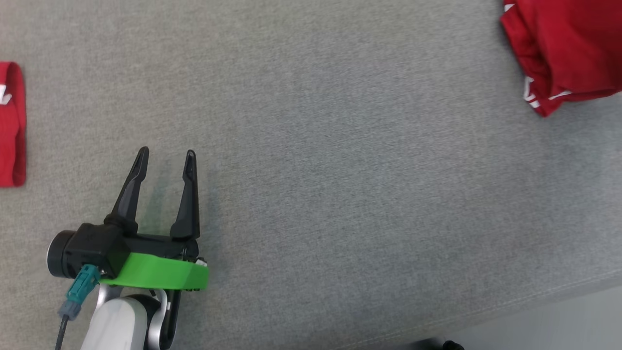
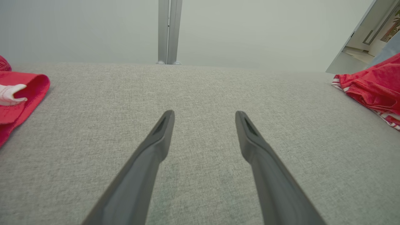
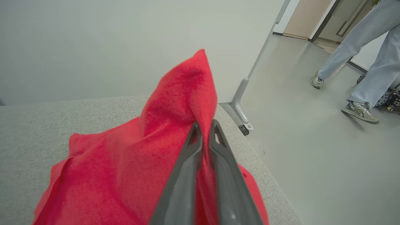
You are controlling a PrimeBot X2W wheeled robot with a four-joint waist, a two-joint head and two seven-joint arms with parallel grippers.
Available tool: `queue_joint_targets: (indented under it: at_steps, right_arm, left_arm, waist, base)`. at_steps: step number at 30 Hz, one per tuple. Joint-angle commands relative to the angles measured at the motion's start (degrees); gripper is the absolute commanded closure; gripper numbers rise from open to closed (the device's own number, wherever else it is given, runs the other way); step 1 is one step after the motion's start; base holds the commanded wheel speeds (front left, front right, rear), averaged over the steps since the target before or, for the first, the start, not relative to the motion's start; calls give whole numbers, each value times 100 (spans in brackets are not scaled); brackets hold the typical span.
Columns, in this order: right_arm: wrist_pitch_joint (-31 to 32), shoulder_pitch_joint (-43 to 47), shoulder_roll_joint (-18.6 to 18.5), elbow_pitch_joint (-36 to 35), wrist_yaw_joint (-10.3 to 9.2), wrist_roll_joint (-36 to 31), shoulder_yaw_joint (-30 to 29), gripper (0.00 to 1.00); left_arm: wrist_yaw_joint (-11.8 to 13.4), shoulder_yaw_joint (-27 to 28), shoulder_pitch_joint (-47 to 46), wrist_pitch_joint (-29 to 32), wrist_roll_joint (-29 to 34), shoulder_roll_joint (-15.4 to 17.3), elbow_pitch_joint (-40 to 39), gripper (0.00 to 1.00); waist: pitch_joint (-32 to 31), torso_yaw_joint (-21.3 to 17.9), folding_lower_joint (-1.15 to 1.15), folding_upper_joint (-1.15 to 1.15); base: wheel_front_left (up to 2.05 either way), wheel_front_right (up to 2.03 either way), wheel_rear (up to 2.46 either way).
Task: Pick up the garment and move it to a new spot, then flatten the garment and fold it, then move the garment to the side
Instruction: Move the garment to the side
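A crumpled red garment (image 1: 563,48) with white stripes lies at the far right of the grey table. In the right wrist view my right gripper (image 3: 204,125) is shut on a raised peak of the garment (image 3: 131,168), the cloth pinched between its two fingers. The garment (image 2: 372,87) also shows at the right edge of the left wrist view. My left gripper (image 1: 165,158) stands open at the lower left, above bare cloth, with nothing between its fingers (image 2: 162,131).
A folded red garment with a white patch (image 1: 12,124) lies at the left edge, also seen in the left wrist view (image 2: 18,100). The grey table (image 1: 340,170) ends at the lower right. A person's legs and shoes (image 3: 359,68) stand on the floor beyond the table.
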Motion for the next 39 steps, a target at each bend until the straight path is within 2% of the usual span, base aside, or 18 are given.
queue_joint_targets:
  at_steps: [1,4,5,6,7,8,10,14,20,26,32,39]
  right_arm:
    - [-69,-143,-122,103,-10,-119,-96,100]
    - [-134,-266,-283,313,-10,-379,-316,100]
    - [-168,-304,-320,367,-10,-484,-429,83]
    - [-194,-319,-349,402,-10,-595,-517,56]
    - [-217,-334,-375,431,-10,-730,-632,5]
    - [-238,-337,-399,447,-10,-823,-741,0]
    - [-268,-331,-385,422,-10,-1074,-944,0]
    - [-305,-215,-126,272,-10,-1440,-1269,0]
    - [-297,-29,429,-220,-10,-1631,-1236,0]
    - [-297,227,861,-670,-10,-1345,-689,0]
    - [-297,526,1227,-947,-10,-905,123,0]
    - [-298,1338,1554,-1650,-10,-154,880,0]
  left_arm:
    - [22,-4,-106,11,61,39,-47,0]
    - [21,-47,-145,18,72,35,-82,0]
    - [21,-59,-160,20,78,32,-83,0]
    - [21,-74,-173,25,83,29,-81,0]
    - [24,-89,-180,27,89,29,-77,0]
    - [29,-100,-183,29,93,30,-72,0]
    - [36,-109,-196,22,96,40,-61,0]
    - [63,-88,-201,-14,70,56,-23,0]
    - [102,-30,-209,-92,-9,42,59,0]
    - [123,103,-221,-234,-153,14,303,0]
    - [147,292,-135,-391,-320,-47,738,0]
    - [185,451,74,-469,-434,-205,1232,0]
  waist:
    - [291,258,0,0]
    - [389,330,0,0]
    - [413,354,0,0]
    - [431,373,0,0]
    - [445,391,0,0]
    - [455,404,0,0]
    - [464,428,0,0]
    - [434,425,0,0]
    - [244,350,0,0]
    - [-221,361,0,0]
    - [-826,431,0,0]
    - [-1527,601,0,0]
  base:
    - [0,0,0]
    - [0,0,0]
    - [0,0,0]
    - [0,0,0]
    - [0,0,0]
    - [0,0,0]
    - [0,0,0]
    - [0,0,0]
    - [0,0,0]
    - [0,0,0]
    - [0,0,0]
    - [0,0,0]
